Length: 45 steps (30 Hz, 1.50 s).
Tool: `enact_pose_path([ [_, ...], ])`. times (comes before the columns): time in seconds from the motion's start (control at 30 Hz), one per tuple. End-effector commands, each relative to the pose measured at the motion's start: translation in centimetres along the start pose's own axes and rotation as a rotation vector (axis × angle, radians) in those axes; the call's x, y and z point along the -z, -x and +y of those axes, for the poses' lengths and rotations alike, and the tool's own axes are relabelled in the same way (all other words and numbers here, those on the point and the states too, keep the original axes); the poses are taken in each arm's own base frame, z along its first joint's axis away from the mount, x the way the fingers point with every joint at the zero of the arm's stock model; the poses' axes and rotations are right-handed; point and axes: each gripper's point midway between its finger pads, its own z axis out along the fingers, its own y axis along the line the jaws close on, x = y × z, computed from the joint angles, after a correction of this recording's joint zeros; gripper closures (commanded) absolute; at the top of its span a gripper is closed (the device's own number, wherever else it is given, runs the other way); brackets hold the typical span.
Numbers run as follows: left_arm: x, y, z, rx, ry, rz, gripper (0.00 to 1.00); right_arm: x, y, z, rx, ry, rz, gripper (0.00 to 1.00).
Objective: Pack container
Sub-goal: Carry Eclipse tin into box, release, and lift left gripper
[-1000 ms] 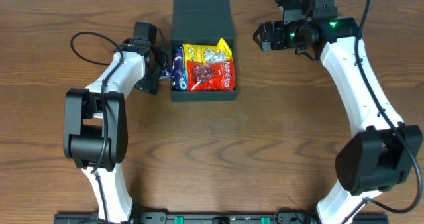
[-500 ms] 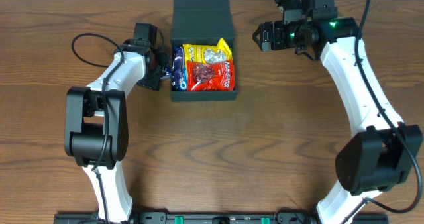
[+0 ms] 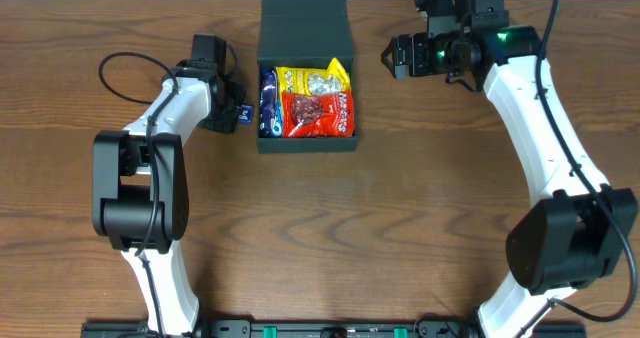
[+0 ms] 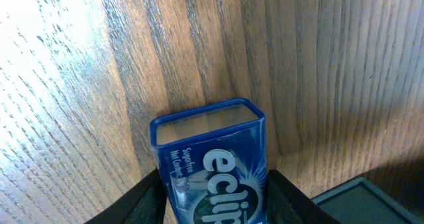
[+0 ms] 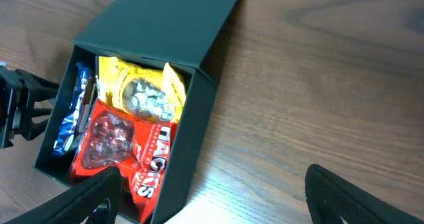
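The container (image 3: 305, 143) sits on the table (image 3: 400, 228) with its flap lid (image 3: 303, 23) thrown back on the side away from the arm bases. Inside, a blue packet (image 3: 268, 103) stands along the left wall. A yellow packet (image 3: 312, 80) lies toward the lid, and a red packet (image 3: 318, 113) lies in front of it.

The left gripper (image 3: 232, 111) is just beside the container's left wall, with its jaws closed narrowly on a blue gum pack (image 4: 215, 164). In the left wrist view a finger presses each long side of the pack, and its end pokes out over bare wood. The right gripper (image 3: 397, 55) hangs to the right of the container near the lid corner, spread wide and holding nothing.

Handling, as we judge it:
- **Container:** it looks like stiff board. It is light, matte and not slippery, and a sideways nudge would likely skate it over the wood.
- **Where to grip:** best hold is pinching one upright wall, or the flap's free edge for closing. We would steady the right wall while the left side loads.
- **Flap:** it should fold easily at the hinge, so don't yank it.
- **Packets:** they are soft and crinkly and will give under pressure.
- **Gum pack:** it is rigid, with glossy faces that may slip.
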Motion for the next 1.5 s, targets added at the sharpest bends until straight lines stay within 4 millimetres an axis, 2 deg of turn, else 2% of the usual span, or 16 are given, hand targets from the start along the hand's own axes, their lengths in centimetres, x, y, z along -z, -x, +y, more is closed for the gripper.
enact_pose_path([
  [0.0,-1.4,0.4,1.3,-0.041,0.051,-0.003,0.55,0.7,0.6,0.6,0.017,0.005,-0.019,0.12],
  [0.2,-1.3,0.7,1.8,-0.116,0.075,-0.018,0.57,0.7,0.6,0.6,0.016,0.005,-0.017,0.12],
  [0.37,-1.2,1.6,2.7,-0.204,0.116,-0.049,0.76,0.7,0.6,0.6,0.016,0.005,-0.017,0.12],
  [0.47,-1.0,1.9,3.1,-0.273,0.135,-0.042,0.94,0.7,0.6,0.5,0.024,0.004,-0.017,0.12],
  [0.57,-0.4,2.2,3.1,-0.327,0.152,-0.034,0.94,0.7,0.6,0.4,0.026,-0.004,-0.018,0.11],
  [0.7,1.6,3.4,1.6,-0.437,0.173,-0.077,0.94,0.8,0.6,0.1,0.025,-0.014,-0.019,0.11],
  [0.8,4.1,4.6,-0.2,-0.54,0.195,-0.155,0.94,0.8,0.6,-0.3,0.027,-0.032,-0.02,0.11],
  [0.9,7.3,4.9,-3.5,-0.698,0.161,-0.236,0.94,0.9,0.7,-0.4,0.024,-0.034,-0.022,0.1],
  [1.03,10.0,3.2,-7.2,-0.907,0.076,-0.283,0.94,1.0,0.7,-0.8,0.018,-0.042,-0.024,0.09],
  [1.13,10.8,0.1,-8.5,-1.105,0.039,-0.27,0.94,1.1,0.8,-1.8,0.01,-0.074,-0.029,0.01],
  [1.33,10.3,-6.2,-7.7,-1.338,0.035,-0.161,0.94,1.5,1.1,-2.9,-0.006,-0.094,-0.04,0.01],
  [1.47,10.2,-9.6,-7.4,-1.479,-0.002,-0.092,0.94,1.7,1.3,-3.5,-0.014,-0.101,-0.049,0.01],
])
